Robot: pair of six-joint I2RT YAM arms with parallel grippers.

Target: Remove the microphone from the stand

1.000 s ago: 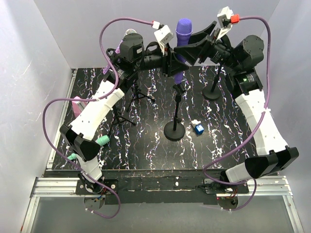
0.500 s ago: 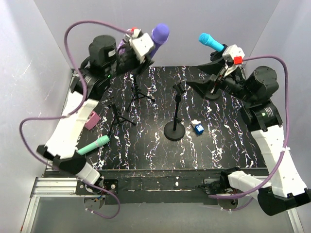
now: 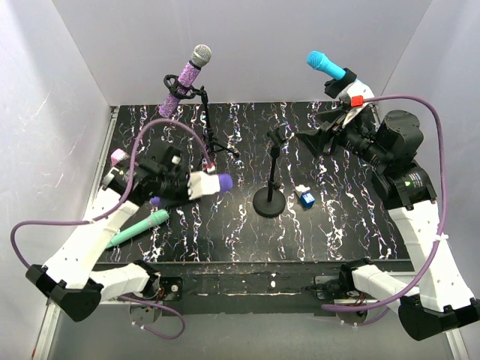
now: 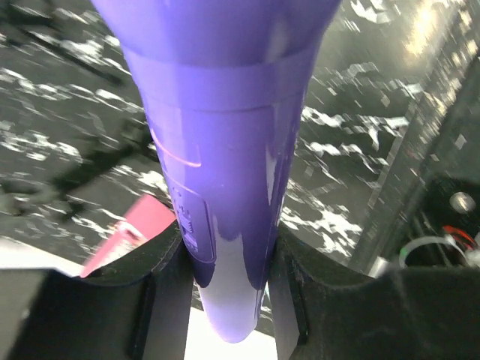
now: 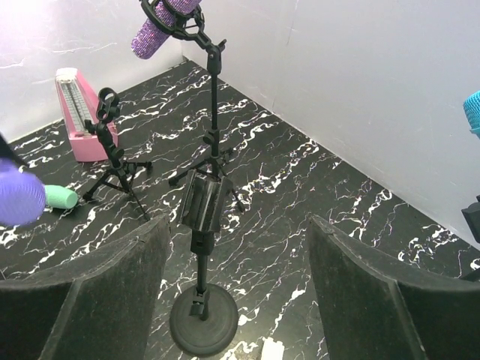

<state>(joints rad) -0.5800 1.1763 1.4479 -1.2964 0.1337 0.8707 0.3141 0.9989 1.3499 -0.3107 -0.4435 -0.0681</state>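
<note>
The black marbled bench (image 3: 360, 232) spreads out under both my arms. At its middle the round-based stand (image 3: 268, 201) is upright, and the clip at its top is empty. At the far left a tall tripod stand (image 3: 206, 120) carries a tilted glittery microphone (image 3: 184, 75) with a silver head. At the far right a blue-headed microphone (image 3: 326, 63) sits up high above my right arm. My left pincer (image 3: 187, 187) is clamped narrow on the body of the purple microphone (image 3: 217, 182). It holds the microphone roughly level over the left part of the bench, head pointing right toward the stand but well apart from it. My right pincer (image 5: 236, 255) stands wide with nothing in it, raised at the far right. A teal microphone (image 3: 139, 227) lies on the bench at the near left, beside my left arm. A pink box (image 3: 118, 157) sits at the left edge, and a small blue box (image 3: 306, 199) lies just right of the stand's base.
</note>
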